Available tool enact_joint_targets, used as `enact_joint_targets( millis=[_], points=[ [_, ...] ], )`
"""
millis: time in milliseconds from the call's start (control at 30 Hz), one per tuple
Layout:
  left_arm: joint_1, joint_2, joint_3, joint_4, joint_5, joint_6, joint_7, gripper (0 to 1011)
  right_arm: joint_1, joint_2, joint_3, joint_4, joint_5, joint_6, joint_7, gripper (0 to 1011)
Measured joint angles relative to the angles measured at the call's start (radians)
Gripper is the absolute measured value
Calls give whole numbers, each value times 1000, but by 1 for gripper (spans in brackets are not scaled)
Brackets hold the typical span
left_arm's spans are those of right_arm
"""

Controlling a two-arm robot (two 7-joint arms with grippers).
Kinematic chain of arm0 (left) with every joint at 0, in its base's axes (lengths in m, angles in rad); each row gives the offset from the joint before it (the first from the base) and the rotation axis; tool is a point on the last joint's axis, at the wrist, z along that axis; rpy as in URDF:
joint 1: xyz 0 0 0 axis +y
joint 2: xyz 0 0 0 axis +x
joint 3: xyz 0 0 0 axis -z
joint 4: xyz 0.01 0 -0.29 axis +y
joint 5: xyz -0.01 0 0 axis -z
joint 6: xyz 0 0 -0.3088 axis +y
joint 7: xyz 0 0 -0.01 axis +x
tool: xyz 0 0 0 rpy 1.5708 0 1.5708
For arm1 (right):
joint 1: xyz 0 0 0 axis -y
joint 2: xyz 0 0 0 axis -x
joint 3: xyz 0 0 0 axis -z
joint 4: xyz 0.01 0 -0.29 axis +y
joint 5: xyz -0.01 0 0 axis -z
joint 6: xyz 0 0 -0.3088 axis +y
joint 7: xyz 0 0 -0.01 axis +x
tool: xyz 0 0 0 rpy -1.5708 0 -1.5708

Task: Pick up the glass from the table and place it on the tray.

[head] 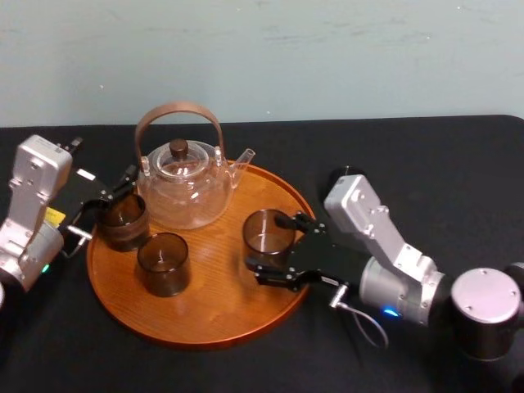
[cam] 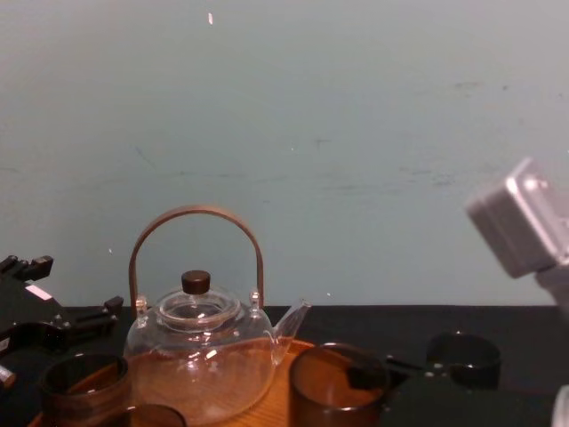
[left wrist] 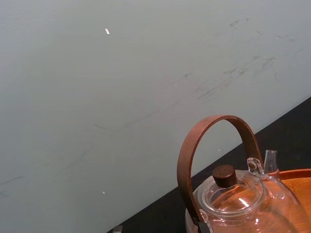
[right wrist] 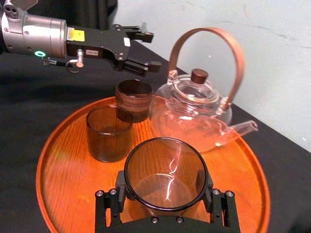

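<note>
Evidently the right tool [head: 271, 248] pinched the smoky glass [head: 268, 232] low over the wooden tray [head: 213, 304], centre-right, to set it down; the left tool [head: 117, 187] hung spread at left.

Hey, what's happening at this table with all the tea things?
A two-armed robot is loading glasses onto a round wooden tray. Its right tool grips a smoky glass at the tray's right side, apparently setting it down. The left tool hangs open just above a darker cup at the tray's left edge. Another glass and a glass teapot already stand on the tray.
</note>
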Motion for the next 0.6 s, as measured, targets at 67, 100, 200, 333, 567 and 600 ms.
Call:
enact_joint_targets(
  millis=[67, 100, 200, 333, 567, 600],
  points=[
    [0, 0, 0, 0, 0, 0, 0, 1001, 11, -11, -11, 12, -6, 2, 0, 908],
    [0, 0, 0, 0, 0, 0, 0, 1001, 15, -14, -15, 15, -7, 3, 0, 908],
    [0, 0, 0, 0, 0, 0, 0, 1001, 25, -25, -26, 27, -12, 6, 0, 908],
    [0, 0, 0, 0, 0, 0, 0, 1001, 33, -35, -38, 45, -19, 10, 0, 908],
    [0, 0, 0, 0, 0, 0, 0, 1002, 44, -48, -54, 83, -25, 17, 2, 908],
    [0, 0, 0, 0, 0, 0, 0, 1001, 44, -49, -55, 87, -26, 18, 2, 908]
  ],
)
